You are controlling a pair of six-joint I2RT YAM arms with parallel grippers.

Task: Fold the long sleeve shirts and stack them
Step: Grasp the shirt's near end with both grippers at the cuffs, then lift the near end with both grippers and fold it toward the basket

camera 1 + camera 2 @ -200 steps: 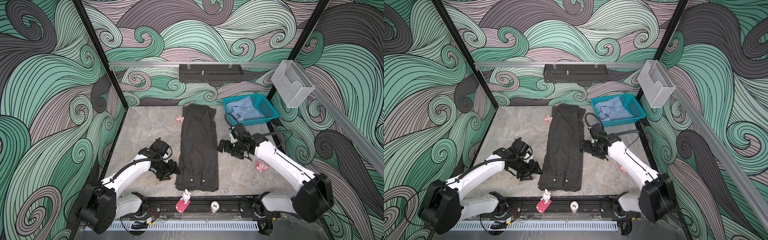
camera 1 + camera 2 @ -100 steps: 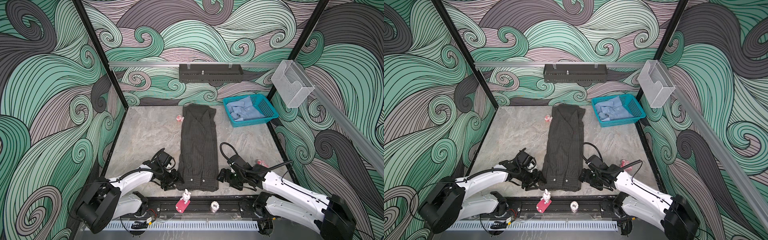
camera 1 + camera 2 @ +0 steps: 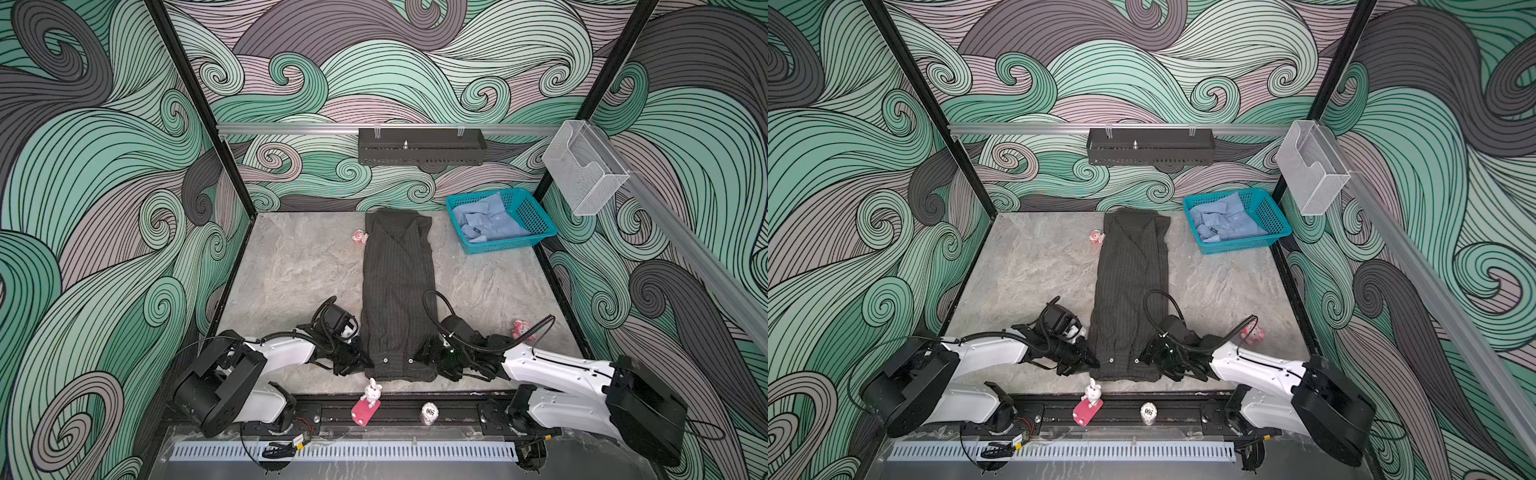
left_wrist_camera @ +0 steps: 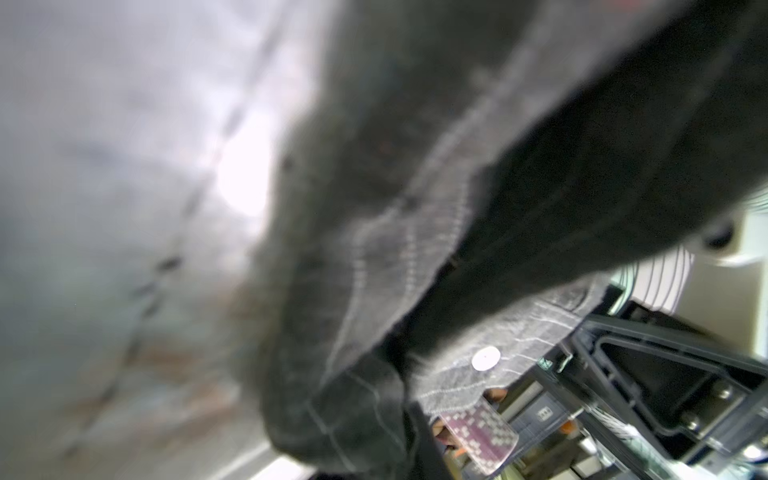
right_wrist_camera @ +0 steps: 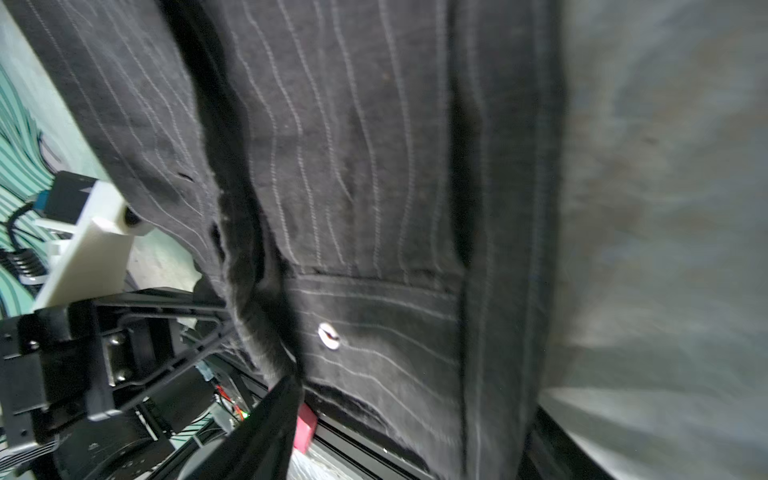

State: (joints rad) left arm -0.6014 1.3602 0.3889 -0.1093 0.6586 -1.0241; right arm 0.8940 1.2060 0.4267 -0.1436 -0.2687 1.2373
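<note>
The dark pinstriped shirt (image 3: 397,291) (image 3: 1129,286) lies in a long narrow strip down the table's middle, collar at the far end, buttoned hem at the near edge. My left gripper (image 3: 365,362) (image 3: 1094,362) is at the hem's near left corner. In the left wrist view bunched cloth (image 4: 415,208) covers its jaws, shut on it. My right gripper (image 3: 424,353) (image 3: 1148,353) is at the near right corner. Its jaws stand open astride the hem (image 5: 353,166), one finger (image 5: 266,432) beside the cloth. The light blue shirt (image 3: 490,220) (image 3: 1225,222) lies crumpled in the basket.
The teal mesh basket (image 3: 498,248) stands at the back right corner. Small pink toys lie by the collar (image 3: 359,237) and behind my right arm (image 3: 520,329). A rabbit figure (image 3: 370,399) and a round token (image 3: 430,413) sit on the front rail. A black shelf (image 3: 419,145) hangs on the back wall.
Both arms have come down to the near edge, to the dark shirt's hem corners. The left jaws have closed on the cloth. The right jaws have narrowed around the hem.
</note>
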